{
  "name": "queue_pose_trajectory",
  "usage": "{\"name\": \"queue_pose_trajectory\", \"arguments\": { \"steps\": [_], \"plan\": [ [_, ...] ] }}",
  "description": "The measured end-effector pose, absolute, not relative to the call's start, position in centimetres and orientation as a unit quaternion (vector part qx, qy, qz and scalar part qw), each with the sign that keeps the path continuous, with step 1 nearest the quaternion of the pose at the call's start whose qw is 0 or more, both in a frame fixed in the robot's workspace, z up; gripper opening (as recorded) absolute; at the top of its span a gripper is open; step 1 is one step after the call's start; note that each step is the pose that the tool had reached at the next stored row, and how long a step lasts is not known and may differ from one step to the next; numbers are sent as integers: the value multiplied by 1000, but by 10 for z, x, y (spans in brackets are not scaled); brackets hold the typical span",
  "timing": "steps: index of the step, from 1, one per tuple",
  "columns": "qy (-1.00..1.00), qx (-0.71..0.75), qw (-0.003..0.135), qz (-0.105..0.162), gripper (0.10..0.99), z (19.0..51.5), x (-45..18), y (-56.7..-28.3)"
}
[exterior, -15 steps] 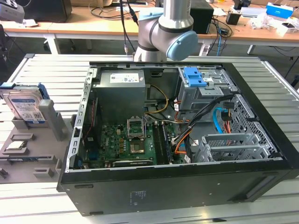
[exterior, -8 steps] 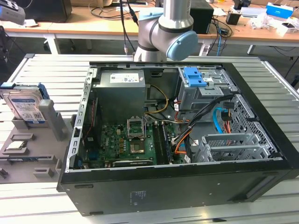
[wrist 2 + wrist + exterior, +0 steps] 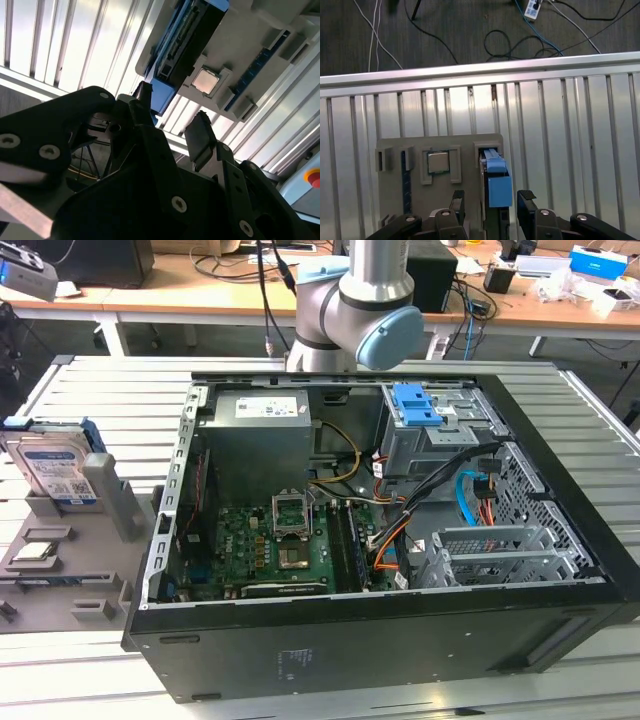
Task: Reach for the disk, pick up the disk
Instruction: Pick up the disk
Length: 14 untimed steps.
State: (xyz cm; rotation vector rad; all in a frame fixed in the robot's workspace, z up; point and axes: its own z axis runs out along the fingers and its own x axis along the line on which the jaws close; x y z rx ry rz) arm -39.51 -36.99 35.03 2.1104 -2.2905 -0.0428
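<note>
1. Grey holder (image 3: 60, 585) sits on slatted table (image 3: 100, 390) and carries 3 items.
2. Disk (image 3: 55, 470) stands on edge in the holder's slot. Label face shows in exterior view, blue bracket round it. Holder's upright post (image 3: 100, 490) is just beside disk.
3. CPU chip (image 3: 35, 551) lies flat in a square pocket of the holder, near the disk slot, apart from disk.
4. First wrist view: gripper (image 3: 491, 200) hangs over holder (image 3: 467, 160) w/ jaws spread wide, holding nothing. One of the fingers (image 3: 525, 197) sits on each side of disk (image 3: 498, 187) at its blue bracket end. Can't tell if any contact. CPU chip (image 3: 438, 162) lies off to one side of the fingers.
5. Second wrist view: gripper (image 3: 172, 117) spread likewise. Disk (image 3: 192, 35) is edge-on beyond the fingertips, CPU chip (image 3: 206, 81) in its pocket next to it.
6. PC case (image 3: 400, 640) lies open just beside holder, on the exterior view's right of it. Inside: motherboard (image 3: 265, 545), PSU box (image 3: 262, 440), drive cage w/ blue latch (image 3: 418, 405), orange + black cables (image 3: 400, 530).
7. Arm (image 3: 350, 300) joint stands beyond the case, well apart from holder.
</note>
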Motion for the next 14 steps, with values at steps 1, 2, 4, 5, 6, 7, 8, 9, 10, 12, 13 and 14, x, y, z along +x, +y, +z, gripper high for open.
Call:
{"name": "queue_pose_trajectory", "arguments": {
  "steps": [1,2,4,5,6,7,8,9,10,12,13,14],
  "plan": [
    [-735,678,13,-14,545,349,-395,-370],
    [-735,677,13,-14,545,348,-395,-370],
    [-735,678,13,-14,545,346,-395,-370],
    [-735,678,13,-14,545,344,-395,-370],
    [-735,678,13,-14,545,343,-394,-370],
    [-735,678,13,-14,545,342,-394,-370],
    [-735,677,13,-14,545,340,-394,-370],
    [-735,678,13,-14,545,339,-394,-370],
    [-735,678,13,-14,545,338,-394,-370],
    [-735,678,14,-14,545,336,-394,-370],
    [-735,678,13,-14,545,335,-393,-369],
    [-735,678,13,-14,545,334,-393,-369]
  ]
}}
